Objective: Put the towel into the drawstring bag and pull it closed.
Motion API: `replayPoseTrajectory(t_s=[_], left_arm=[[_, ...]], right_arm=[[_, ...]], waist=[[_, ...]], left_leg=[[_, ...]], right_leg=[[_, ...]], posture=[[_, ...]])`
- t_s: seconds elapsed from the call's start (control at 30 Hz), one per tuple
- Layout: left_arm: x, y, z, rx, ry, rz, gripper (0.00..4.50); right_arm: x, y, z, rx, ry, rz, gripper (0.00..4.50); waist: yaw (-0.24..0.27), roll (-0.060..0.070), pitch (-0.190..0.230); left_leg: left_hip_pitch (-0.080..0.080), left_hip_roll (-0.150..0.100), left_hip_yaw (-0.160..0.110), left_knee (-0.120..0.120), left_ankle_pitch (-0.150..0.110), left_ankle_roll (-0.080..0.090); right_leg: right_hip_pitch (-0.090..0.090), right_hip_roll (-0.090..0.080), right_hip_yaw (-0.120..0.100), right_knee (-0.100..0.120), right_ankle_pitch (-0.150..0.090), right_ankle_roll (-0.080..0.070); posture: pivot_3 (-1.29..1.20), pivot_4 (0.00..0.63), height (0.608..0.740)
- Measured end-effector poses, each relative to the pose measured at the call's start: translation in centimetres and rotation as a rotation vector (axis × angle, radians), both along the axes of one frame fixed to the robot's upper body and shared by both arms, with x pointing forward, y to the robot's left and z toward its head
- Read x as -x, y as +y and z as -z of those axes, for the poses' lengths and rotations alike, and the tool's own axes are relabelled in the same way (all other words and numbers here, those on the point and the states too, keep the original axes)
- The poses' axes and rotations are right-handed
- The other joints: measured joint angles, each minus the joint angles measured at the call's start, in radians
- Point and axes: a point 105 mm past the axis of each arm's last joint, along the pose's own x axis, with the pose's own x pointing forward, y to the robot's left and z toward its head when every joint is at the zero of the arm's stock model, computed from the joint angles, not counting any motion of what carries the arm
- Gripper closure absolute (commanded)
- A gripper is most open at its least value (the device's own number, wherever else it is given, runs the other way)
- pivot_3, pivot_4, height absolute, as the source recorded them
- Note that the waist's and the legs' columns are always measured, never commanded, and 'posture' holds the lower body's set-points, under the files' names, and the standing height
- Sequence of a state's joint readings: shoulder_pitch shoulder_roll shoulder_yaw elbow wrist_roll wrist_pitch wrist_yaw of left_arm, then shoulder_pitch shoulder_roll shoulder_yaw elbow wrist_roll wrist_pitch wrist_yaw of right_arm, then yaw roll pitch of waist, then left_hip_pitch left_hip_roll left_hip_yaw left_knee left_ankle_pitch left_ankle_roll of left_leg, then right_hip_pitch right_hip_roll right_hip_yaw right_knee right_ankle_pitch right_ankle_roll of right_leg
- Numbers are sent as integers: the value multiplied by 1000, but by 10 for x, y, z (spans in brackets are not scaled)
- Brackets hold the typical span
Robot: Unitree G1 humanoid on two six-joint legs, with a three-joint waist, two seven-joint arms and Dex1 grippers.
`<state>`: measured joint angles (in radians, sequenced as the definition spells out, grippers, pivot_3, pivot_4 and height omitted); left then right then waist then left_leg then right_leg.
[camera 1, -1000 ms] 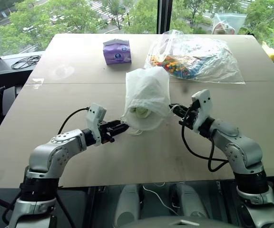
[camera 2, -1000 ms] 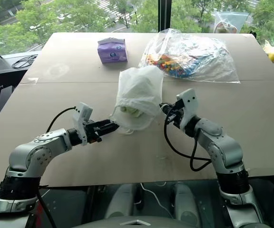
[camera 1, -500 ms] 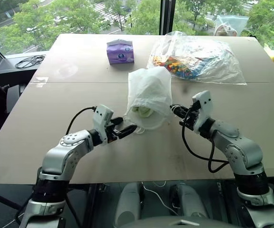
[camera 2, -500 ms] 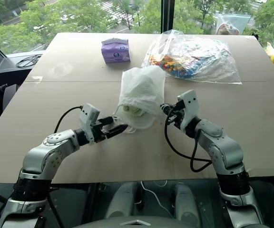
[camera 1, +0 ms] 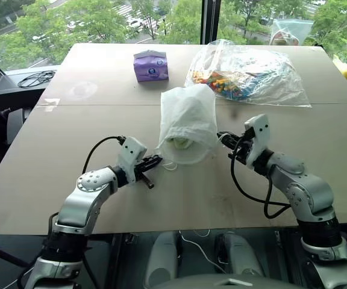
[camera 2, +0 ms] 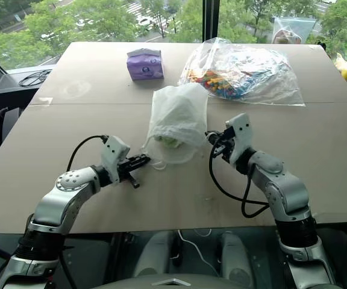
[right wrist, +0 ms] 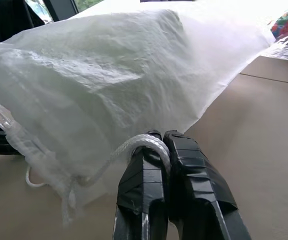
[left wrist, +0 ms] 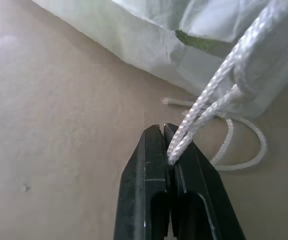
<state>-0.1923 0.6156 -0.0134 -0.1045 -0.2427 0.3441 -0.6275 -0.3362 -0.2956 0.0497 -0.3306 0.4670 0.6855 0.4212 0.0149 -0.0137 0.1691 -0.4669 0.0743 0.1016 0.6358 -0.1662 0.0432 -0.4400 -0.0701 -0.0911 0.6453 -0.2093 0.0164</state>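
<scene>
The white drawstring bag (camera 1: 187,120) lies in the middle of the table, mouth toward me. The light-green towel (camera 1: 180,142) shows inside its mouth. My left gripper (camera 1: 153,161) is at the bag's near left corner, shut on a white drawstring cord (left wrist: 199,117) that runs from the bag's hem; more cord loops loose on the table (left wrist: 244,150). My right gripper (camera 1: 223,138) is at the bag's right side, shut on the other cord (right wrist: 134,146). The bag's wall (right wrist: 109,85) rises just beyond those fingers.
A purple tissue pack (camera 1: 150,65) stands at the back of the table. A large clear plastic bag of colourful items (camera 1: 246,72) lies at the back right. A black cable (camera 1: 34,77) lies off the table's far left corner. Bare tabletop (camera 1: 71,132) lies left of the bag.
My left gripper rolled, moved in to the bag's near corner and closed on the drawstring cord. The right gripper kept still, shut on its cord.
</scene>
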Motion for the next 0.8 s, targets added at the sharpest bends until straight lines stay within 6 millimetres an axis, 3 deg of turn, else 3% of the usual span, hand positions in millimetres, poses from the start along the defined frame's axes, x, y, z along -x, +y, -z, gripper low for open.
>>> replayPoseTrajectory(t_s=[0.1,0.17,0.23,0.33,0.47,0.57,0.6,0.7,0.8], left_arm=[[-23,19,-33,-105,-213,-122,4444],[-33,30,-52,-163,-341,-208,4444],[-38,43,-58,-217,-418,-296,4444],[-49,58,-70,-172,-481,-456,4444],[-57,81,-100,-29,-536,-703,4444],[-57,88,-96,28,-502,-787,4444],[-59,85,-84,103,-440,-830,4444],[-59,87,-76,177,-381,-874,4444],[-62,87,-69,327,-297,-947,4444]], right_arm=[[-4,-5,-26,-10,-110,0,4500],[-16,-19,-44,42,-215,78,4500],[-32,-41,-58,66,-290,204,4500],[-47,-61,-64,-28,-295,351,4500],[-56,-64,-60,-171,-243,454,4500],[-60,-72,-55,-246,-193,535,4500],[-67,-84,-48,-323,-127,632,4500],[-72,-96,-40,-389,-57,721,4500],[-81,-118,-25,-564,101,884,4500]], waist=[[0,0,0],[-1,0,0],[-2,0,0],[-1,0,0],[-5,-1,0],[-8,-1,0],[-7,-1,0],[-6,-1,0],[-4,-1,0]], left_leg=[[0,0,0,0,0,0],[0,-1,1,1,0,0],[0,-1,2,1,0,0],[0,0,3,1,3,4],[-1,0,6,1,4,4],[0,0,7,1,4,4],[0,-1,7,2,4,4],[0,0,7,5,4,4],[0,0,6,9,3,4]], right_leg=[[0,-1,0,0,0,0],[0,-1,1,0,1,1],[0,-1,1,0,1,1],[0,1,0,1,3,4],[0,2,0,2,5,2],[0,1,2,3,5,2],[0,1,2,4,6,2],[0,1,2,7,5,3],[0,1,1,12,4,5]], posture=[[0,150,739],[0,150,739],[0,150,739],[0,150,739],[0,150,739],[0,150,739],[0,150,739],[0,150,739],[0,150,739]])
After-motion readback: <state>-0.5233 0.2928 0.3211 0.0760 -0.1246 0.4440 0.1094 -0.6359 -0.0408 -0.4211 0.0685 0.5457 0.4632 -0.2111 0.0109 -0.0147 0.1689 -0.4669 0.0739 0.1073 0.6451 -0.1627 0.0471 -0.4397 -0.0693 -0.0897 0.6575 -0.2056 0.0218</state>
